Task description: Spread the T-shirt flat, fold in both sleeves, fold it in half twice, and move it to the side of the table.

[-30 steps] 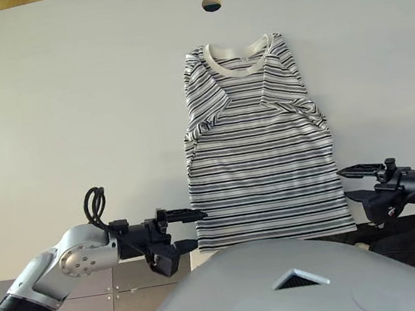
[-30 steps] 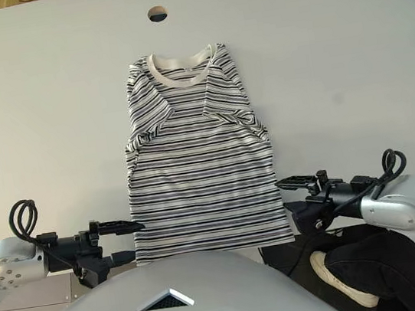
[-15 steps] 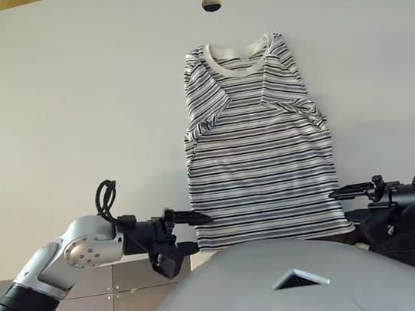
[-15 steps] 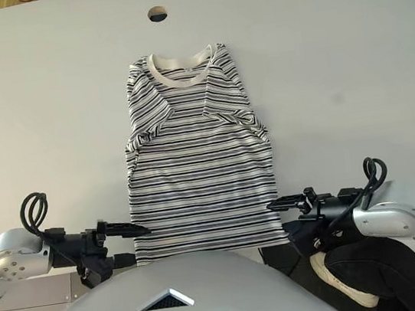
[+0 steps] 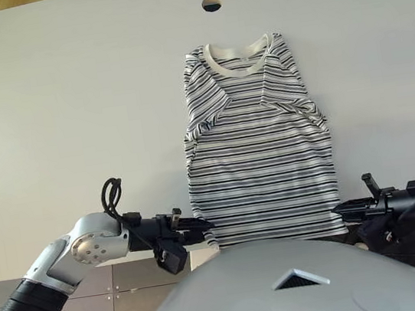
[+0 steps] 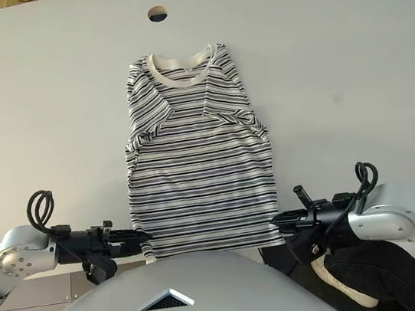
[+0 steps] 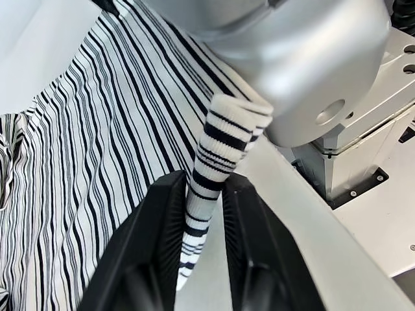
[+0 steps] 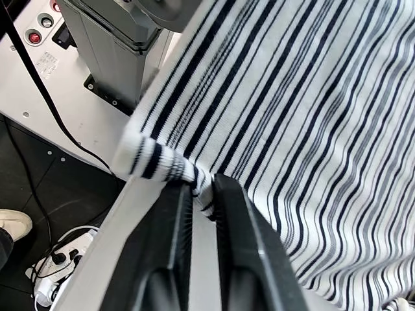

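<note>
Our left pincer [image 7: 204, 183] is closed on the hem of the T-shirt [image 5: 259, 148], with a small roll of striped cloth pinched between its ribbed fingers [image 7: 155, 220]. In the left eye view it sits at the lower left of the frame, at the shirt's near left corner. Our right pincer [image 8: 202, 188] is clamped on the hem the same way, at the near right corner in the lower right of the frame.

The shirt lies flat in the middle of the frame on the pale desk [image 5: 69, 105], collar toward the top and hem along the desk's near edge. Both sleeves look folded in across the chest. A small round hole [image 5: 211, 3] in the desk sits above the collar, well apart from it.

We judge the shirt to be light, soft and quite limp, a thin knit that stretches and bunches instead of holding a line. Held by only these two corners, the hem will likely sag in the middle, so we would keep it taut between the pincers. The corners seem the right hold for the first half fold. Lifted too high or too fast, the tucked sleeves may fall open, and on this smooth top the body may slide
</note>
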### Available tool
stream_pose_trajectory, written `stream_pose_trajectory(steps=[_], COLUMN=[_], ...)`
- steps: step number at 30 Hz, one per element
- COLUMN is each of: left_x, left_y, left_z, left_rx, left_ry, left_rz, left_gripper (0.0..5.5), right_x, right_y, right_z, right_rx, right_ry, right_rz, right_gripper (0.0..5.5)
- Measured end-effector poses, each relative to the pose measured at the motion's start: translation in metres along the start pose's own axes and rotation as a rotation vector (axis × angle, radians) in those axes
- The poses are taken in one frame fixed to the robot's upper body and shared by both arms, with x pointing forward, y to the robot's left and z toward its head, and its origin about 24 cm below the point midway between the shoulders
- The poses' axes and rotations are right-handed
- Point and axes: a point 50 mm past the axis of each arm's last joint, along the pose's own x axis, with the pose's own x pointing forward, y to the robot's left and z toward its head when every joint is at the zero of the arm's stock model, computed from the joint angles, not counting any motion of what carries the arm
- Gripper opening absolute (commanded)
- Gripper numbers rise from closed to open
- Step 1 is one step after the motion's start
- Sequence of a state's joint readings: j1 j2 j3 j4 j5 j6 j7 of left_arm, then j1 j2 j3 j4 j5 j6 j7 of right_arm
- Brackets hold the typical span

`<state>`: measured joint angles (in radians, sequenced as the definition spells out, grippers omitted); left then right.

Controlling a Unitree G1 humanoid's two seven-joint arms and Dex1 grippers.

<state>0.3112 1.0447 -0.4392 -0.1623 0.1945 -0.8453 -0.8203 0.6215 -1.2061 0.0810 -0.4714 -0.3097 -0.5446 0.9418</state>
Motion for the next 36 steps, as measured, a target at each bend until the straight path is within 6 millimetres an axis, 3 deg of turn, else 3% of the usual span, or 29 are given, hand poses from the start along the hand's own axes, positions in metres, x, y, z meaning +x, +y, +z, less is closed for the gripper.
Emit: stream_pose_trajectory(steps=[2, 6, 15, 19, 23, 26, 36], left_x=[0.001, 0.001, -0.016, -0.018, -0.013, -0.013, -0.008], left_y=[0.000, 0.003, 0.036, 0.072, 0.113, 0.132, 0.163], left_z=[0.000, 0.000, -0.014, -0.036, -0.072, -0.093, -0.131], left_rx=[0.000, -0.019, -0.078, -0.058, -0.070, -0.062, -0.047], left_ry=[-0.004, -0.024, -0.013, 0.008, 0.145, 0.262, 0.421], left_rz=[0.006, 0.042, 0.420, 0.637, 0.833, 0.912, 0.928], left_gripper=[0.17, 0.11, 0.11, 0.11, 0.11, 0.11, 0.11], right_x=[0.000, 0.000, -0.014, -0.018, -0.017, -0.009, 0.024], right_y=[0.000, -0.003, -0.022, -0.062, -0.115, -0.144, -0.185], right_z=[0.000, 0.001, -0.012, -0.034, -0.068, -0.089, -0.118], right_rx=[-0.001, 0.028, 0.188, 0.212, 0.258, 0.305, 0.374], right_ry=[-0.001, -0.033, -0.127, -0.177, -0.135, -0.086, -0.010], right_rz=[0.000, -0.054, -0.518, -0.793, -1.062, -1.174, -1.236], right_gripper=[0.10, 0.10, 0.10, 0.10, 0.10, 0.10, 0.10])
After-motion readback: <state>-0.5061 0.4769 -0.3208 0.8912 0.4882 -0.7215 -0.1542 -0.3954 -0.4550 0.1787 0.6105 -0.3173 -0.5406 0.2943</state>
